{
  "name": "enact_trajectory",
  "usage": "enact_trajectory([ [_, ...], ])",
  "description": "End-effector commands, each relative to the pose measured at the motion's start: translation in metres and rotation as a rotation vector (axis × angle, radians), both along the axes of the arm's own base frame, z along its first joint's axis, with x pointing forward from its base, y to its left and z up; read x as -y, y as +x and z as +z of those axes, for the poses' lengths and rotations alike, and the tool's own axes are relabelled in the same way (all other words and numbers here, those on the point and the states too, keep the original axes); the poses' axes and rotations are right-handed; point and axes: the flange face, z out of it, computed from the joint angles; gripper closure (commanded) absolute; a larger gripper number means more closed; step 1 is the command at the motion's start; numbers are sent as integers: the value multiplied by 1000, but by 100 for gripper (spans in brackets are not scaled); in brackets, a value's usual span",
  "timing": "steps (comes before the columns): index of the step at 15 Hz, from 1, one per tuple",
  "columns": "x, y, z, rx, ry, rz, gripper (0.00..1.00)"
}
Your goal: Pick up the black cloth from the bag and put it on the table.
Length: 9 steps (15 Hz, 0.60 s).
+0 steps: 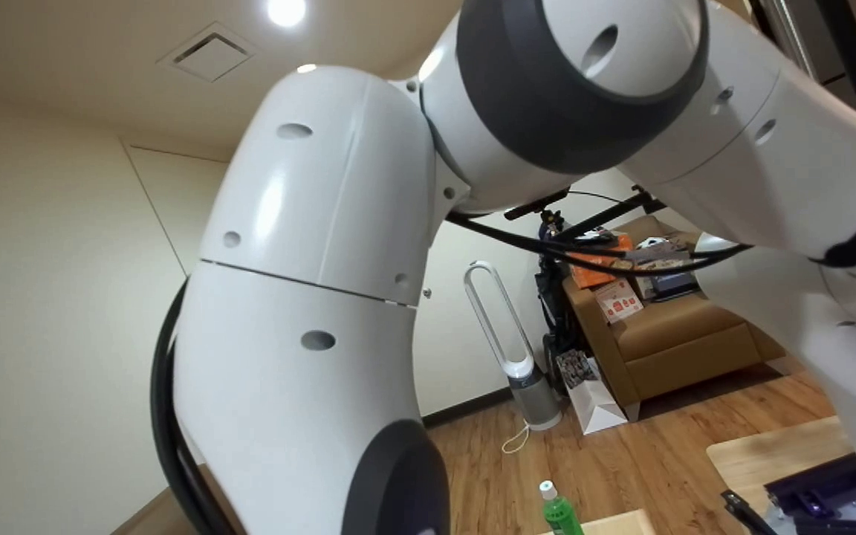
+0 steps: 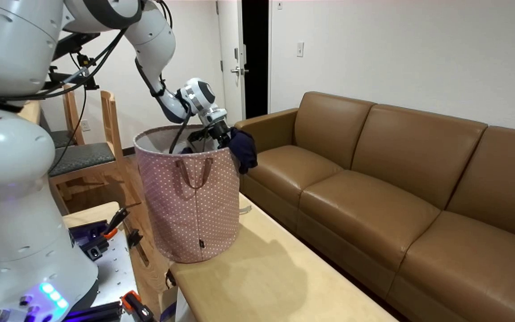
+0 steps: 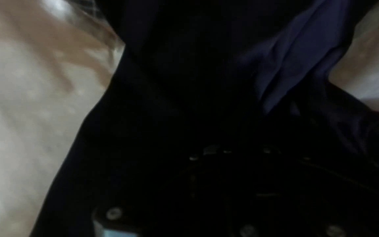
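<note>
The bag is a tall pink dotted basket with brown handles, standing on the light wooden table. Over its rim, on the sofa side, hangs the black cloth, which looks dark navy. My gripper reaches down at that rim, right against the cloth. In the wrist view the cloth fills most of the picture, its folds drawn in toward the gripper. The jaws are very dark there and the fingertips hardly show, but they appear shut on the cloth. More dark fabric shows inside the bag.
A brown sofa runs along the table's far side. Behind the bag stands a chair. Clamps and tools lie by the arm's base. A green bottle shows in an exterior view, where the arm blocks much of the scene.
</note>
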Motion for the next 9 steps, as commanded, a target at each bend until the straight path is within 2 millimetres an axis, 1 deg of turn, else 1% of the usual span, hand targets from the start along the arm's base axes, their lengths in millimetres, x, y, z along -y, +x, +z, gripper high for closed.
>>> enact_trajectory([
  [1,7,-8,41,112,-109,-65,92],
  [3,1,-14,65,181,-145,-73,93],
  [7,-11,-25,125,346,-192,-88,93],
  [9,-10,-32,151,407,-217,-121,93],
])
